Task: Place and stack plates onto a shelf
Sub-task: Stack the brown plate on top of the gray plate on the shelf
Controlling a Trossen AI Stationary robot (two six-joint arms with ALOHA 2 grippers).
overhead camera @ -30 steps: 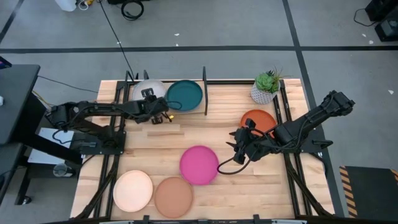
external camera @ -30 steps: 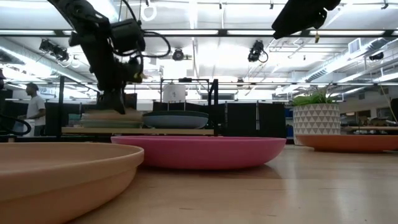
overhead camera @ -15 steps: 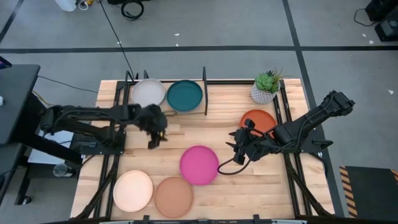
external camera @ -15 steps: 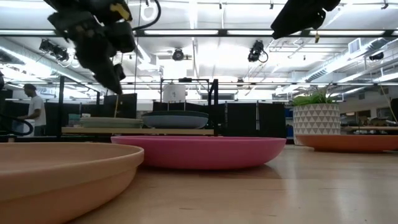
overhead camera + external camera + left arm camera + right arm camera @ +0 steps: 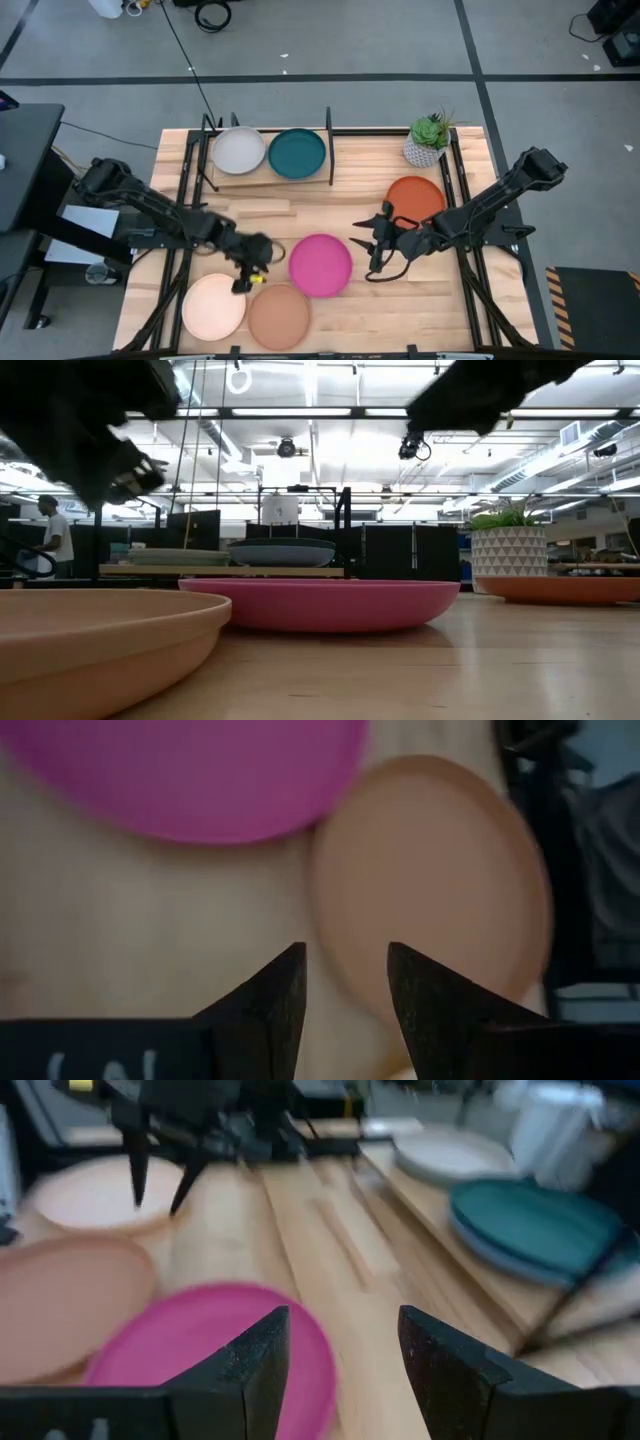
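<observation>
The shelf (image 5: 268, 172) carries a light grey plate (image 5: 238, 151) and a dark teal plate (image 5: 297, 153) side by side. The left gripper (image 5: 245, 280), jaws apart and empty, hovers between the cream-peach plate (image 5: 213, 306) and tan plate (image 5: 279, 316) (magenta plate (image 5: 320, 265) just beyond). The right gripper (image 5: 372, 245), also parted and empty, sits beside the magenta plate, near the orange-red plate (image 5: 415, 199).

The tabletop (image 5: 330, 310) is pale wood with visible grain and plank seams, smooth with a soft sheen in the low view. The shelf (image 5: 270, 180) has a light wooden board in black metal tubing. On it, the light grey plate (image 5: 238, 150) and dark teal plate (image 5: 297, 153) look matt and smooth. Away from the shelf, the magenta plate (image 5: 321, 265) is equally matt, like plastic.
</observation>
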